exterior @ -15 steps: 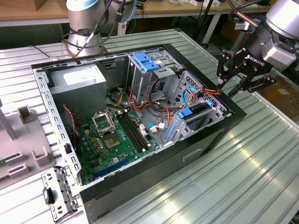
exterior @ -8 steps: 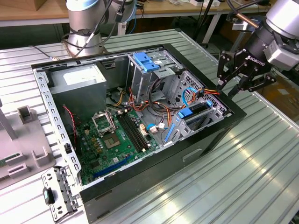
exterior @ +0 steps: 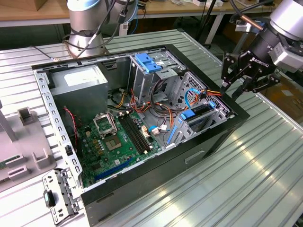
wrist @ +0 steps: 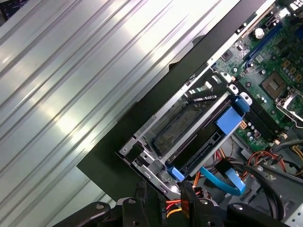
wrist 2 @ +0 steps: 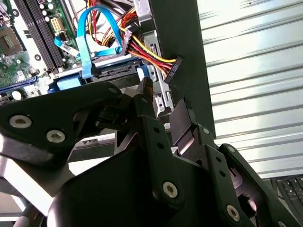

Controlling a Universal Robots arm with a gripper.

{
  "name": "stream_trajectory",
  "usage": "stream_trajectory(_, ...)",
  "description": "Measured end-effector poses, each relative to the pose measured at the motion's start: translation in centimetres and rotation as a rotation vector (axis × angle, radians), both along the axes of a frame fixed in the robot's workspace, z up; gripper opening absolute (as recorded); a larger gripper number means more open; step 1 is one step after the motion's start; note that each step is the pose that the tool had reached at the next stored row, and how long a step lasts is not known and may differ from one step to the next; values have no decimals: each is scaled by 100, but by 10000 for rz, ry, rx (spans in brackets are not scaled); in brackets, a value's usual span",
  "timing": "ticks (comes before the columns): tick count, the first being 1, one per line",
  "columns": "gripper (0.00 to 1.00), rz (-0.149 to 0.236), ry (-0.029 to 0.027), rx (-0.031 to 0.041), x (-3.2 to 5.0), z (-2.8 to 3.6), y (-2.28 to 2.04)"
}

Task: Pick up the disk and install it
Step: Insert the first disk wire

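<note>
The disk (wrist: 182, 124) lies flat inside the metal drive bay (wrist: 142, 142) at the corner of the open computer case (exterior: 208, 142), with blue plastic rails along its sides. In the exterior view the disk (exterior: 201, 111) sits low by the case's right wall. My gripper (exterior: 235, 90) hovers just outside and above that wall, at the exterior view's right. Its jaws are open with nothing between them. In both wrist views the gripper (wrist: 163, 189) (wrist 2: 163, 101) points down at the bay's edge, close to the red and yellow power cable (wrist 2: 151, 54).
A blue data cable (wrist 2: 87, 42) loops beside the bay. The motherboard (exterior: 113, 139), a grey power-supply box (exterior: 80, 85) and a tall drive cage with a blue handle (exterior: 147, 64) are in the case. A ribbed metal table (exterior: 255, 170) surrounds it; a loose bracket (exterior: 59, 196) lies at the front left.
</note>
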State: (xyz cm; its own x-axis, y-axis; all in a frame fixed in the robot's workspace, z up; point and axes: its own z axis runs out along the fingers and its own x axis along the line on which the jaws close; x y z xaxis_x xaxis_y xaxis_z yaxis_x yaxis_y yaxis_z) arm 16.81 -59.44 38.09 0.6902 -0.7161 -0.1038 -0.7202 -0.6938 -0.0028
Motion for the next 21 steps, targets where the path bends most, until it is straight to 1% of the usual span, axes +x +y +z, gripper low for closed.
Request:
stream_trajectory(5, 42, 0, 13, 4, 69, -42, 40)
stream_trajectory(9, 42, 0, 23, 4, 98, -84, 64)
stream_trajectory(16, 42, 21, 27, 3, 163, -138, 82)
stream_trajectory(19, 42, 39, 27, 3, 172, -165, 85)
stream_trajectory(21, 42, 136, 27, 2, 173, -178, 88)
